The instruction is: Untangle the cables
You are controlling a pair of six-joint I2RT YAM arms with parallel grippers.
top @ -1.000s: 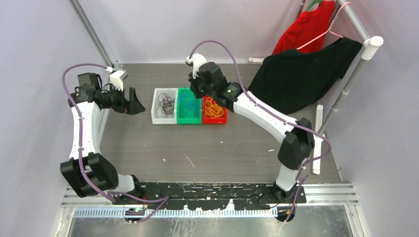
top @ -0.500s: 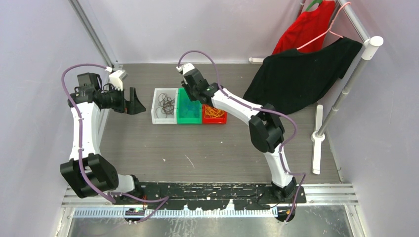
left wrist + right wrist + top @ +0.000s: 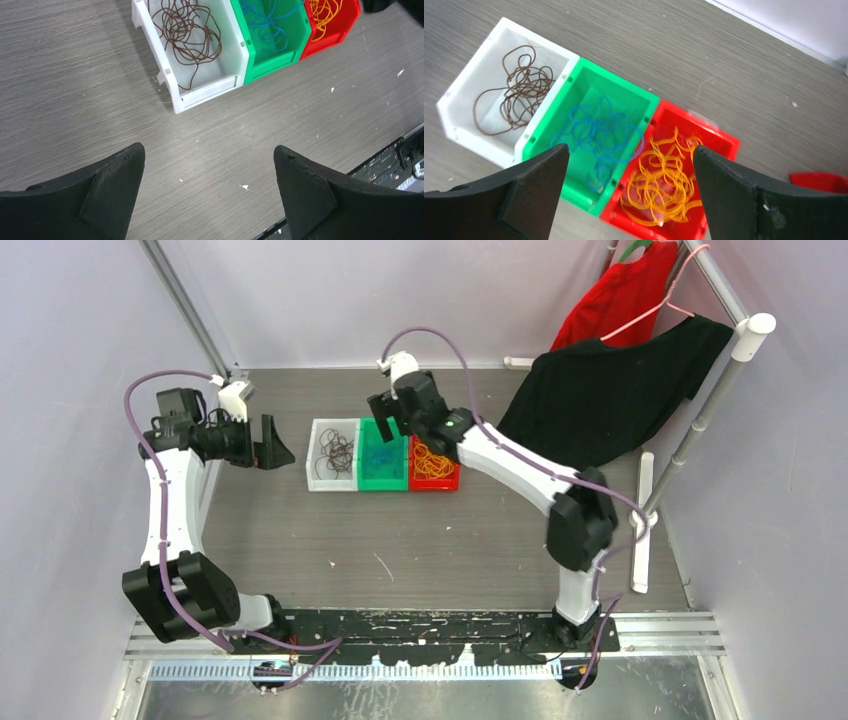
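Toward the far side of the table [image 3: 420, 540], three small bins sit in a row with their walls touching. The white bin [image 3: 539, 37] holds the brown cable [image 3: 521, 92], the green bin [image 3: 620, 80] the blue cable [image 3: 596, 132], and the red bin [image 3: 716, 134] the orange cable [image 3: 664, 172], each a loose coil. We judge the sorting close to done.

Our right gripper [image 3: 630, 150] hangs over the green and red bins, jaws wide and empty. Our left gripper [image 3: 207, 150] sits left of the white bin, jaws just as wide and empty.

The risk we see lies in any further dip. A jaw lowered into a bin could hook a springy loop and drag it over the shared wall, mixing the colours. The orange coil rides high against its rim, so it seems likeliest to spill. The bins look light, so a knock could shove the row.
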